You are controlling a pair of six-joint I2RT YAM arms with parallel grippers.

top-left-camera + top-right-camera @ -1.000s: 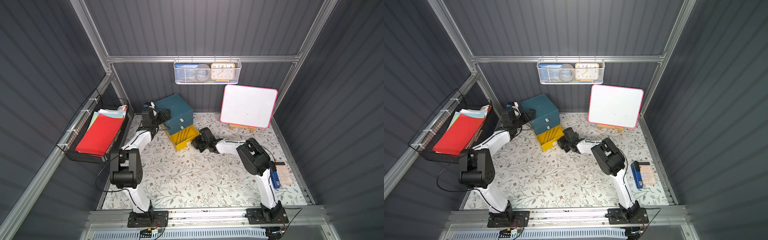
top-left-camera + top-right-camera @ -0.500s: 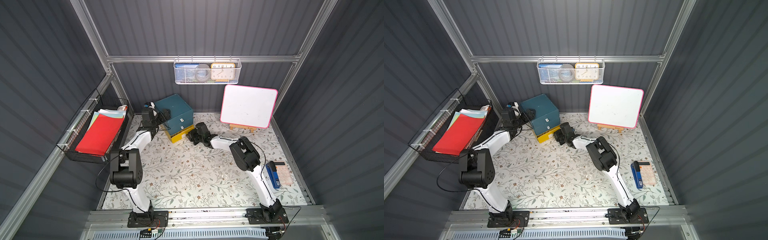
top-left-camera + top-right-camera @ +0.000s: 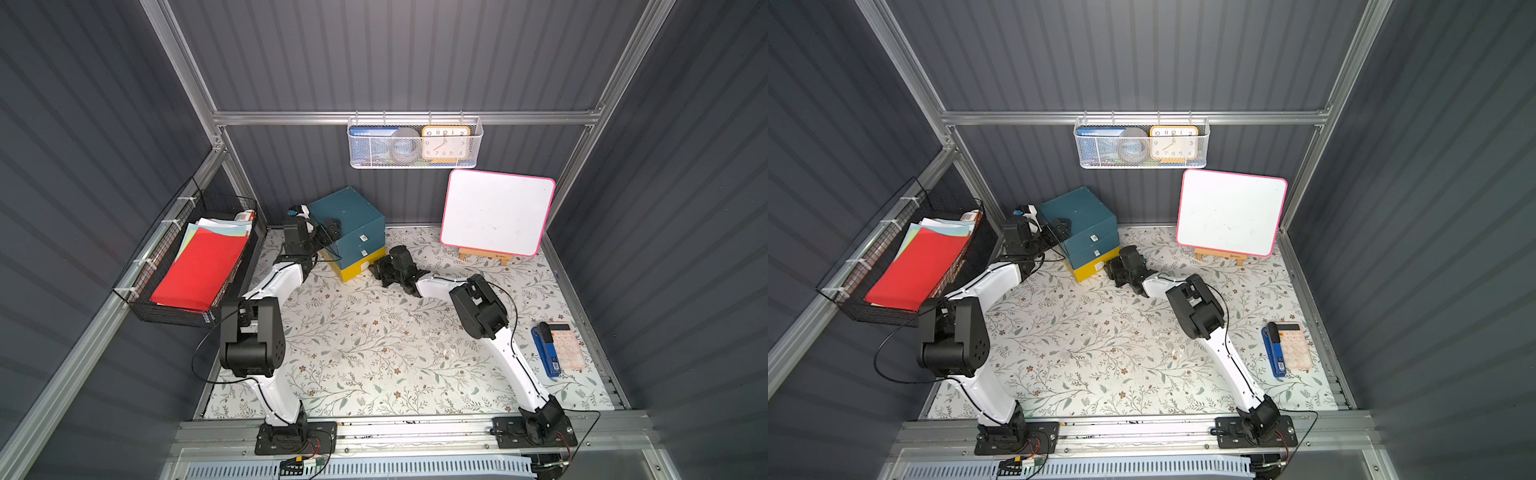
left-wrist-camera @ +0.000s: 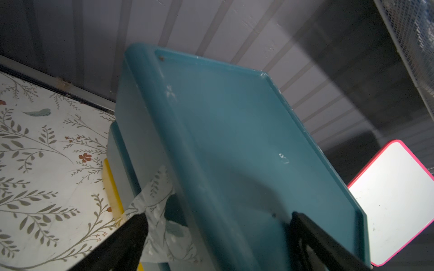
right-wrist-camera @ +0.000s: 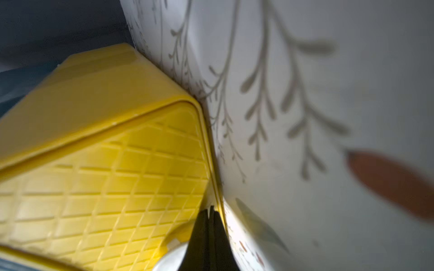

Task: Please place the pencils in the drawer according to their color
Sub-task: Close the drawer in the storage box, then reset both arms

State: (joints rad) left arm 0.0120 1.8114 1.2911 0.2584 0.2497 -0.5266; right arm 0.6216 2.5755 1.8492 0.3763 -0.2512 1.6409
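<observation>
No pencils show in any view. The teal drawer cabinet (image 3: 349, 216) (image 3: 1077, 212) stands at the back left, and its yellow bottom drawer (image 3: 357, 268) (image 3: 1090, 270) sits almost flush with the two teal drawers above. My right gripper (image 3: 372, 269) (image 3: 1109, 272) is shut, its tip (image 5: 209, 208) against the yellow drawer front (image 5: 105, 176), beside the drawer's white knob (image 5: 169, 258). My left gripper (image 3: 328, 232) (image 4: 217, 217) is open and straddles the cabinet's upper left edge, one finger on the top (image 4: 305, 225) and one down the side (image 4: 133, 232).
A pink-framed whiteboard (image 3: 496, 212) stands on an easel at the back right. A white wire basket (image 3: 413, 141) hangs on the back wall. A black wire basket (image 3: 195, 266) with coloured paper hangs at the left. A blue stapler (image 3: 546, 349) and a calculator (image 3: 565, 345) lie at the right edge.
The yellow drawer stood pulled out a second ago and now sits pushed in. My right gripper has moved toward the cabinet with it. The left arm has not moved.
</observation>
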